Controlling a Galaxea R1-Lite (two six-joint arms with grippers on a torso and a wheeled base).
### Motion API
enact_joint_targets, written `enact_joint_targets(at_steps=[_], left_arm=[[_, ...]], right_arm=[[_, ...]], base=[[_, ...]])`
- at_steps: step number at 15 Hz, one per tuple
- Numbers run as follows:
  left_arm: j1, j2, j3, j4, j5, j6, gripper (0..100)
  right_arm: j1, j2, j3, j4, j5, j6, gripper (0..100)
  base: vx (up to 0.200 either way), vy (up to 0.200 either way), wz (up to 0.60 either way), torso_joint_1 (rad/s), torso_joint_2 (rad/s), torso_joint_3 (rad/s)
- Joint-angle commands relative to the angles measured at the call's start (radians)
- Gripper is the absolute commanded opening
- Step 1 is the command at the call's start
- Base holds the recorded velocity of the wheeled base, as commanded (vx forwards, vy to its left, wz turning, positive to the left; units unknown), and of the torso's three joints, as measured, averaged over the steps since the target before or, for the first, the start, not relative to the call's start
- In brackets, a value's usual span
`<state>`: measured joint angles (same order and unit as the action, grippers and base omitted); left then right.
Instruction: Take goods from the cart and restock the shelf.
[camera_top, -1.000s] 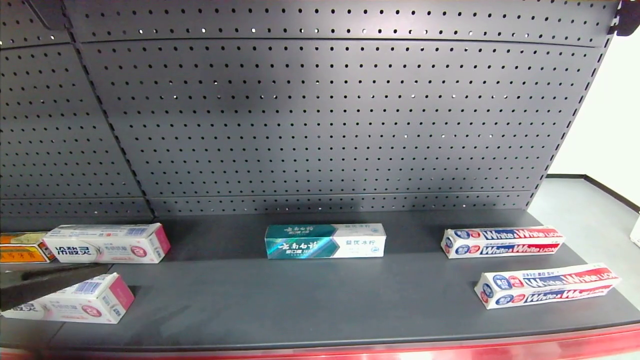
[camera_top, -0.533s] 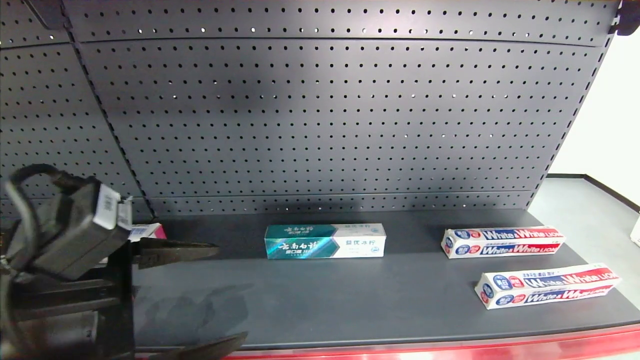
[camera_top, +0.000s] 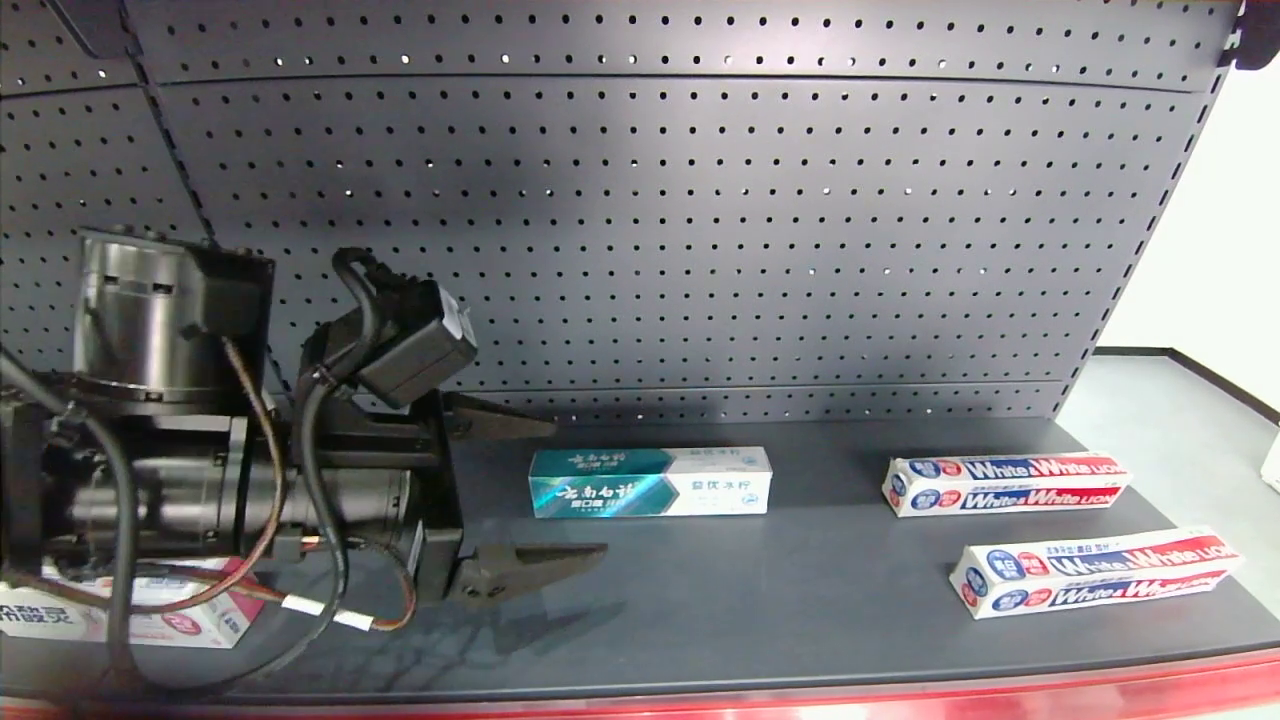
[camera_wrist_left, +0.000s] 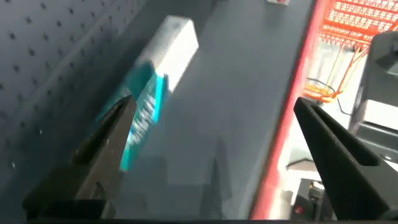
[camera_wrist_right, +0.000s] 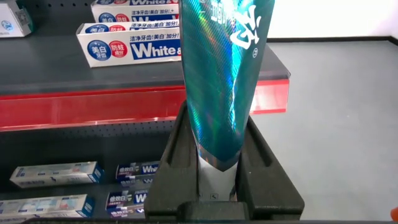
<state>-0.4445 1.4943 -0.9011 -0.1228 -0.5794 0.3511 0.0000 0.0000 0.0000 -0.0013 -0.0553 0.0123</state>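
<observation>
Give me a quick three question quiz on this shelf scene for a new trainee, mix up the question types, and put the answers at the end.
1. True or false: the jaws of the left gripper stand open near the green toothpaste box.
2. What does the right gripper hold? A) a pink box B) a shiny teal box C) nothing
3. In the head view, how many red, white and blue boxes lie at the right end of the shelf?
Key: 1 true; 2 B; 3 two.

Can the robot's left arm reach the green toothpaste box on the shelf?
Probably yes. The left end effector is open and points at the green toothpaste box, with bare shelf between them.
</observation>
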Motion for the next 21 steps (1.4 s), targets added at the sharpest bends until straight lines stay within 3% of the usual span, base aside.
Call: enact_joint_targets(at_steps=[1,3,8,9,10,12,14,17,21], left_arm=[[0.016,0.107,-0.078,0.002,-0.057,0.008,100],[0.032,0.136,-0.090,-0.006,-0.131,0.019,100],[0.076,0.212,-0.133,0.005,-0.125,0.174,100],[0.092,0.222,-0.136,0.006,-0.125,0.221,100],[0.095,0.228,-0.139,0.008,-0.125,0.236,100],[0.112,0.247,-0.188,0.068,-0.126,0.275,100],[0.132,0.277,-0.277,0.186,-0.125,0.335,100],[0.136,0.328,-0.381,0.258,-0.123,0.356,100],[0.136,0.366,-0.386,0.259,-0.126,0.359,100]], right_arm=[[0.000,0.000,0.000,0.000,0.000,0.000,0],[0.000,0.000,0.000,0.000,0.000,0.000,0],[0.000,0.000,0.000,0.000,0.000,0.001,0],[0.000,0.000,0.000,0.000,0.000,0.000,0],[0.000,0.000,0.000,0.000,0.000,0.001,0],[0.000,0.000,0.000,0.000,0.000,0.000,0],[0.000,0.000,0.000,0.000,0.000,0.001,0],[0.000,0.000,0.000,0.000,0.000,0.000,0],[0.000,0.000,0.000,0.000,0.000,0.000,0]], base=[[0.000,0.000,0.00,0.000,0.00,0.000],[0.000,0.000,0.00,0.000,0.00,0.000],[0.000,0.000,0.00,0.000,0.00,0.000],[0.000,0.000,0.00,0.000,0.00,0.000],[0.000,0.000,0.00,0.000,0.00,0.000],[0.000,0.000,0.00,0.000,0.00,0.000],[0.000,0.000,0.00,0.000,0.00,0.000],[0.000,0.000,0.00,0.000,0.00,0.000],[0.000,0.000,0.00,0.000,0.00,0.000]])
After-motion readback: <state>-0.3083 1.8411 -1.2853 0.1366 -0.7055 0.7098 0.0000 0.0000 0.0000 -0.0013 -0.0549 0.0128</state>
